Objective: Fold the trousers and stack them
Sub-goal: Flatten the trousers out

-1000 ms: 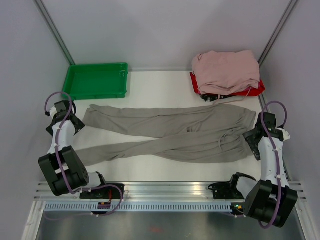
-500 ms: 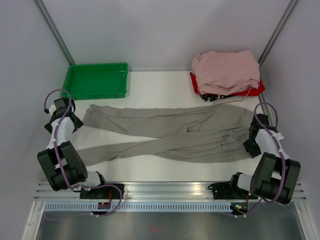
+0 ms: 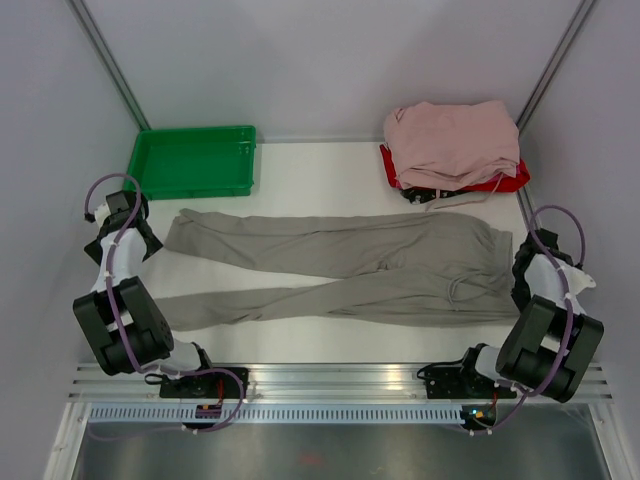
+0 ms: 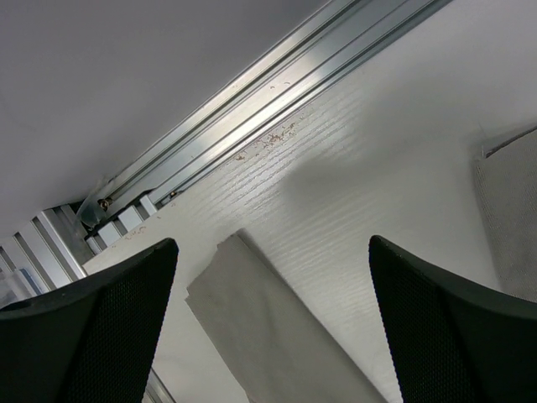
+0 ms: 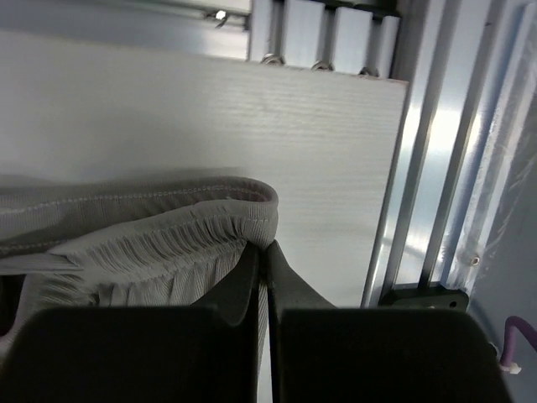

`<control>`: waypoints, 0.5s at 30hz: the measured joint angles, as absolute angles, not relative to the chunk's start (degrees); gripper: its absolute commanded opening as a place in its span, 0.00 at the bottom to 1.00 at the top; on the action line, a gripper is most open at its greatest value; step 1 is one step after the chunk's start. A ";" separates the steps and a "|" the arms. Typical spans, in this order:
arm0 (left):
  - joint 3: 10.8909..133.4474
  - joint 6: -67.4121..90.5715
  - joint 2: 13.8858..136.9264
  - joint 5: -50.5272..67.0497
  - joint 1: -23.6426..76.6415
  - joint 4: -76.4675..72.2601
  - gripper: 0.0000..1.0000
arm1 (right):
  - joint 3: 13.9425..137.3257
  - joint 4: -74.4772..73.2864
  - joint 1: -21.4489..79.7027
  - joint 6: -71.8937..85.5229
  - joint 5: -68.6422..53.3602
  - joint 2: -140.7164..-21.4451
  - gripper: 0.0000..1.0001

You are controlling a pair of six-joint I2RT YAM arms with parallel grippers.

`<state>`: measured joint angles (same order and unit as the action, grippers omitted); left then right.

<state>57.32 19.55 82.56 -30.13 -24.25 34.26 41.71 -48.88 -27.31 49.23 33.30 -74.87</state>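
The grey-beige trousers (image 3: 330,270) lie spread across the table, legs pointing left and waist to the right. My right gripper (image 3: 521,288) is at the waist's right end. In the right wrist view that gripper (image 5: 262,245) is shut on the gathered waistband (image 5: 168,227), with fabric pinched between the fingertips. My left gripper (image 3: 130,240) hovers near the table's left edge, by the leg ends. Seen from the left wrist, it (image 4: 270,252) stands wide open above a leg cuff (image 4: 252,327) and touches nothing.
A green tray (image 3: 193,162) sits at the back left. A pile of pale pink garments (image 3: 452,140) rests on a red tray (image 3: 515,180) at the back right. An aluminium rail (image 3: 330,380) runs along the near edge, and grey walls close in both sides.
My right gripper has dropped to the waistband and shut on it. The waist has been drawn to the right and the legs still lie spread apart. The left gripper stays open.
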 measured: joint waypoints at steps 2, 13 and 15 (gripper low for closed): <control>57.47 19.46 83.00 -30.33 -24.25 34.26 1.00 | 42.15 -48.82 -30.89 49.17 33.54 -74.52 0.00; 59.75 21.15 83.46 -30.02 -24.60 38.22 1.00 | 42.24 -47.68 -36.38 44.97 30.02 -73.56 0.61; 60.38 25.17 83.37 -27.79 -25.50 40.58 1.00 | 42.72 -47.07 -35.94 43.66 27.73 -72.03 0.64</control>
<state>60.38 25.17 83.37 -27.79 -25.50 40.58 42.72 -47.07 -35.94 43.66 27.73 -72.03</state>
